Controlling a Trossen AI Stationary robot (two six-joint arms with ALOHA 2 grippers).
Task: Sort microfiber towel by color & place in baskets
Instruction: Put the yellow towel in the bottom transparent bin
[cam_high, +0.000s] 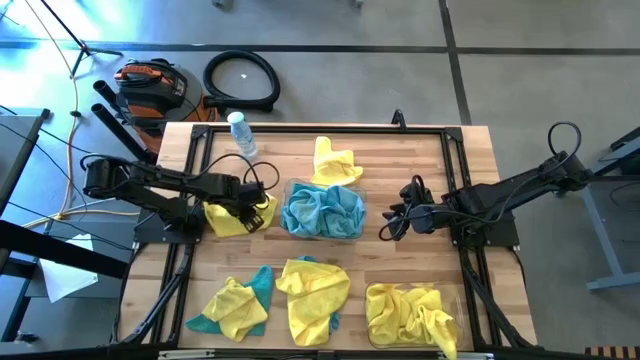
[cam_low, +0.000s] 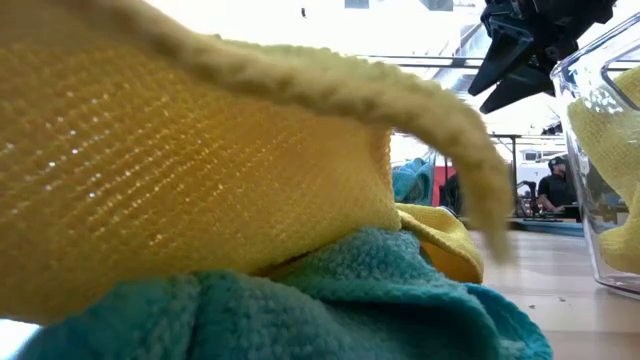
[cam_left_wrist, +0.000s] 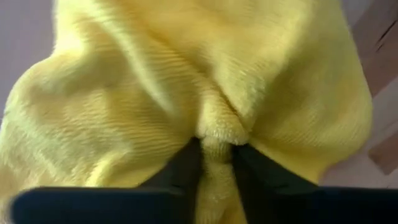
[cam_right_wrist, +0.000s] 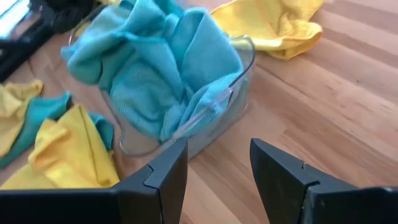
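Observation:
My left gripper is shut on a yellow cloth left of the centre basket, which holds teal cloths. My right gripper is open and empty just right of that basket; in its wrist view the basket lies ahead. A second basket at the near right holds yellow cloths. Loose cloths lie on the table: a yellow one at the far side, a yellow and teal pile and a yellow cloth over teal at the near edge. My left gripper pinches a bunched fold of the yellow cloth between its two fingers. The cloth spreads out wide beyond the fingertips. Whether its lower part rests on the table, I cannot tell.
A clear plastic bottle stands at the table's far left corner. Bare wood lies at the far right. In the low view the near cloths fill the left and lower part of the picture. A person sits in the room behind.

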